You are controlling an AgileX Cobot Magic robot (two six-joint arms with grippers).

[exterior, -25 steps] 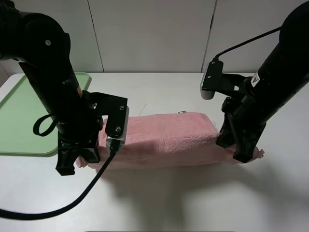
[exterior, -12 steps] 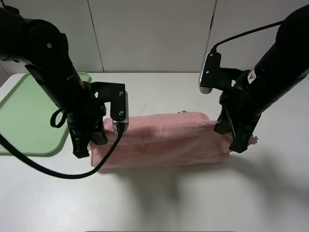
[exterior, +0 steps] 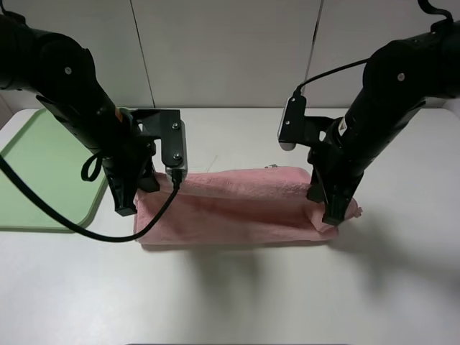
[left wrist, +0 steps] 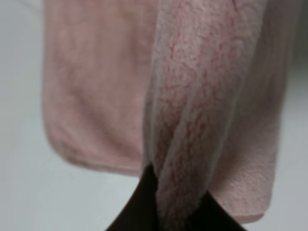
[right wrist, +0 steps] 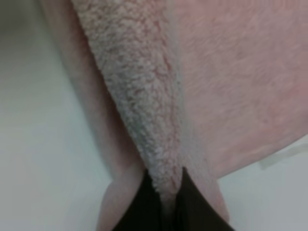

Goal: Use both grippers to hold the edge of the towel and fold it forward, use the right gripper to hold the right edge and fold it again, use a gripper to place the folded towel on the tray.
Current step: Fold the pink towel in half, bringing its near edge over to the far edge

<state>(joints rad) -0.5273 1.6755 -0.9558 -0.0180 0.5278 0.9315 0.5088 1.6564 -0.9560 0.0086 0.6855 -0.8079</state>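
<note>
On the white table [exterior: 237, 295], the pink towel [exterior: 237, 205] lay as a long band running left to right across the middle, as recorded by the high camera. The left gripper [exterior: 128, 207] stood at the towel's left end, pointing downward. The right gripper [exterior: 332, 215] stood at the right end in the same attitude. A small corner of cloth projected past the right gripper on its outer side.

The left wrist view showed the left gripper's dark jaws pinched together on a ridge of fleecy pile. This claw was therefore closed and gripping the towel. Beyond the ridge, the rest of the cloth spread out of focus over the pale surface. The right wrist view gave the same finding for the right gripper: jaws closed tight on a narrow fold of the towel, with flatter cloth on either side.

From the high camera, the towel's rear length appeared to rest on the table. Whether its front layer touched the surface or hung clear could not be determined. A soft shadow ran along the front of the band.

The light green tray [exterior: 39, 172] sat at the table's left edge, beside the left arm and apart from the towel. A black cable [exterior: 65, 231] looped from the left arm across the table in front of the tray.
</note>
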